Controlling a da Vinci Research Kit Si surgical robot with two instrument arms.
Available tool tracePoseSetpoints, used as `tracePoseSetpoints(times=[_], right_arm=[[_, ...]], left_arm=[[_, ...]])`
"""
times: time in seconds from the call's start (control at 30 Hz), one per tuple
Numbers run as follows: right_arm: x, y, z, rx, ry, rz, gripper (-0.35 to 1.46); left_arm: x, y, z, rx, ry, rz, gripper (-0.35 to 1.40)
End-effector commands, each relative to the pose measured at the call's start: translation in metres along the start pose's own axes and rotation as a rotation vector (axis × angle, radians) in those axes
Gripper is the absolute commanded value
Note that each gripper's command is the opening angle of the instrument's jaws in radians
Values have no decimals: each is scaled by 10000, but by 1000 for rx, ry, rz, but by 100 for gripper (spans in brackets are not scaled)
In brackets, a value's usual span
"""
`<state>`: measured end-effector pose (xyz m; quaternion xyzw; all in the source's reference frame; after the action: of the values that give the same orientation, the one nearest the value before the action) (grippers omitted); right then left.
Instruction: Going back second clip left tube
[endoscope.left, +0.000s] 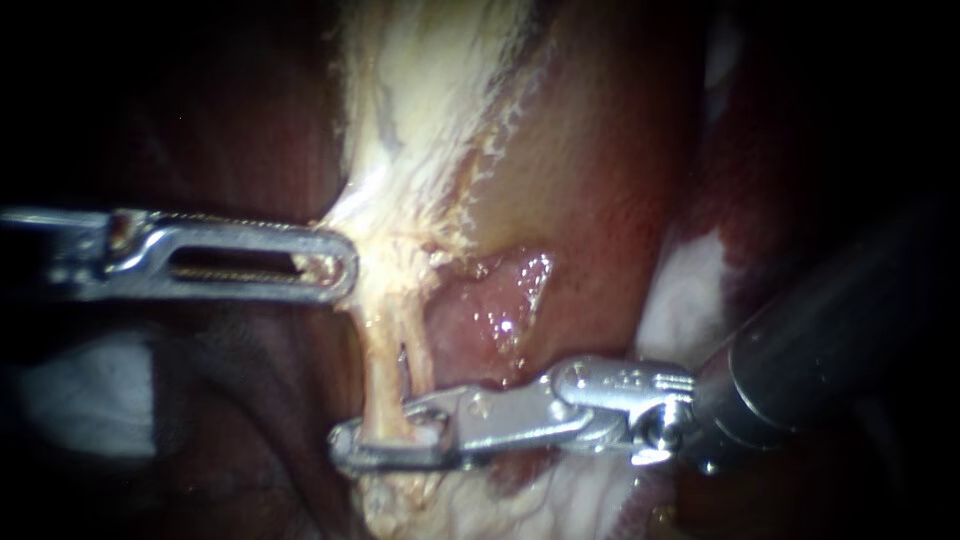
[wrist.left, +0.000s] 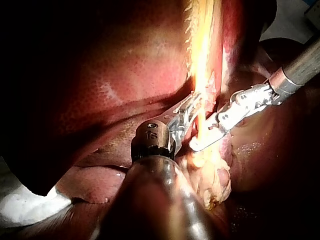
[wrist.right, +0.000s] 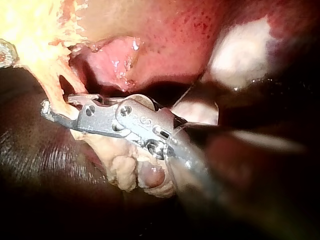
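**While the left instrument (endoscope.left: 335, 265) clamps pale tissue (endoscope.left: 420, 90), the right instrument (endoscope.left: 370, 435) straddles the left tube (endoscope.left: 380, 375)**

Where the pale tissue narrows into strands, the left instrument comes in level from the left. Its slotted jaws lie together, with the tips clenched on the tissue's edge. (A small stamped mark shows on its wrist piece in the left wrist view; left unread.)

The right instrument enters from the lower right. Its jaws stand parted with a clear gap, gripping nothing. The left tube runs down through that gap, one jaw on each side of it. The metal hides the tube at that spot, so I cannot tell whether a clip sits there.

A thinner strand (endoscope.left: 420, 360) runs just beside the left tube and meets the upper jaw. A wet pink patch (endoscope.left: 500, 300) with bright glints lies beside the strands. In the left wrist view, dark red mottled liver (wrist.left: 115, 65) lies beside the pale tissue.
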<state>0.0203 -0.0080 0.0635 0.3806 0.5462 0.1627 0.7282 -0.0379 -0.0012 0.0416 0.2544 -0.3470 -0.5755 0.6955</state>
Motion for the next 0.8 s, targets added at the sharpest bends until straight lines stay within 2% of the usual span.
tracePoseSetpoints(times=[0.03, 0.17, 0.2, 0.23, 0.27, 0.4, 0.67, 0.8], right_arm=[[0, 0, 0, 0, -1, -1, -35], [0, 0, 0, -1, -1, -1, -35], [1, 0, 0, 2, -4, -1, -30], [1, 0, 0, 2, -4, -1, -9], [2, 0, 1, 3, 2, -1, 20], [5, -1, 5, 4, 17, 5, 46], [11, 3, 14, -2, 71, -82, 59], [13, 6, 11, -26, 76, -143, 60]], left_arm=[[0, 0, 0, 1, 0, 0, -35], [0, 0, 0, 1, 0, 0, -35], [0, 0, 0, 1, 0, 0, -35], [0, 0, 0, 1, 0, 0, -35], [0, 0, 0, 1, 0, 0, -35], [0, 0, 0, 1, 0, 0, -35], [0, -1, 0, 0, 0, 0, -35], [1, -1, -1, 0, -1, 0, -35]])
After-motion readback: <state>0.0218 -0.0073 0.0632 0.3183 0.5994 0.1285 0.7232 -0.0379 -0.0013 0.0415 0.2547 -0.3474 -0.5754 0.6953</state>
